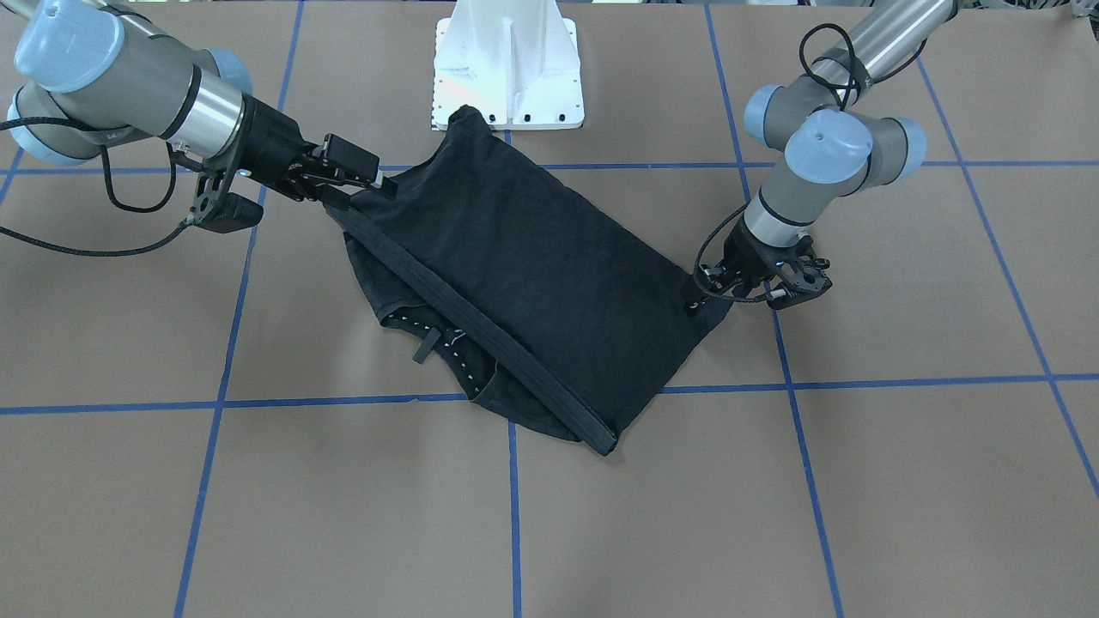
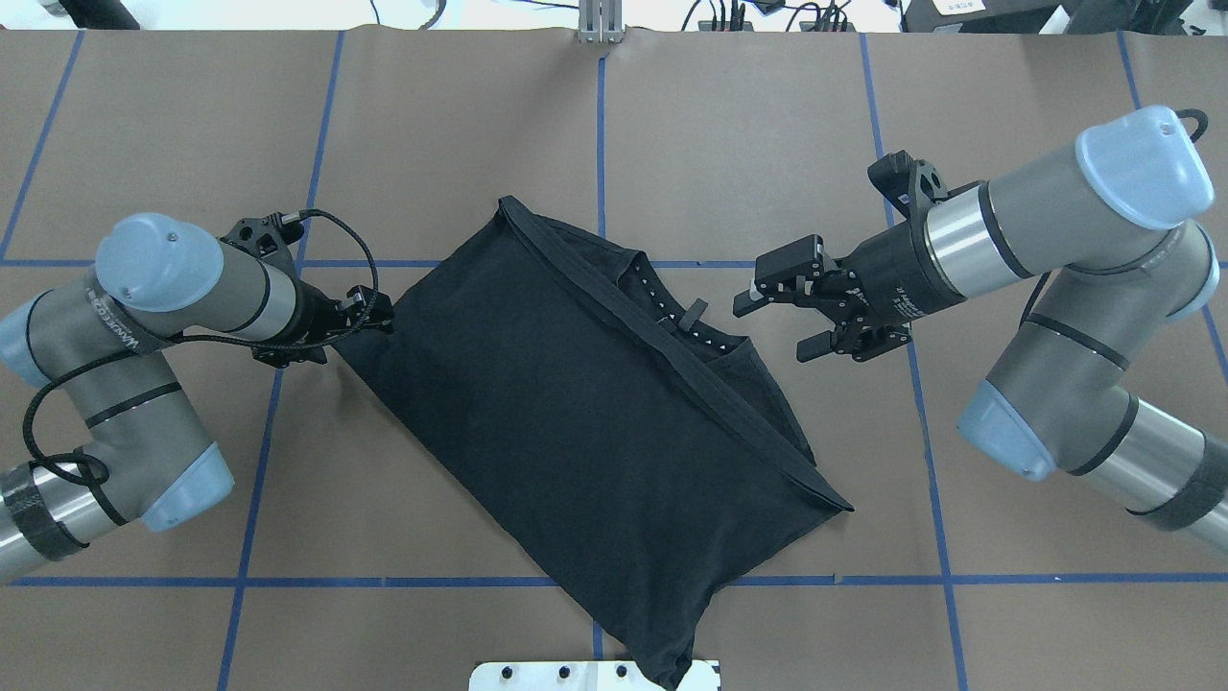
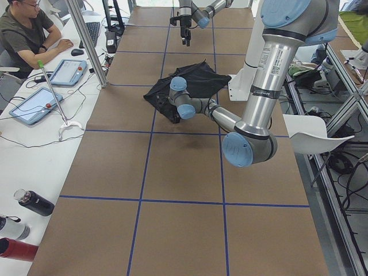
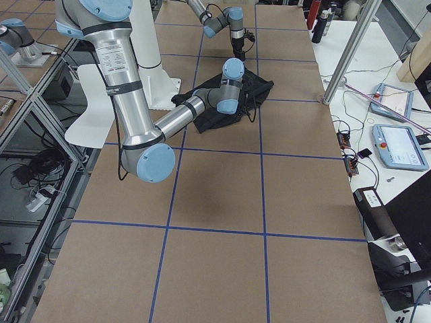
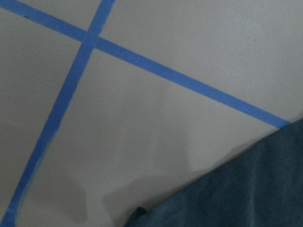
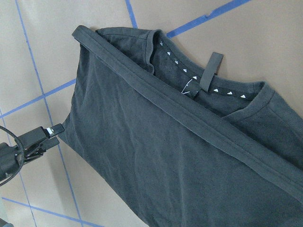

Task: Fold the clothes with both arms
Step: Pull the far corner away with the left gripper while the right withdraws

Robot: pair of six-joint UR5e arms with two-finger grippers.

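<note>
Overhead exterior: right claw (image 2: pixel 779 321) agape near T-shirt (image 2: pixel 576 422)

Brown table (image 1: pixel 258 515), blue tape grid (image 1: pixel 514 515); white pedestal (image 1: pixel 506 77); seated person (image 3: pixel 23 34) beside tablets (image 3: pixel 70 72).

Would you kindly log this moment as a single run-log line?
task: fold shirt | shirt: hem folded up near collar | left gripper: open at shirt corner | right gripper: open, empty, beside collar

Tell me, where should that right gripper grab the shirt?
Probably the hem, at its end closest to the right gripper. The band lies as a thick free edge atop the shirt, facing that gripper, so come in low from the robot's right, jaws straddling it.
</note>
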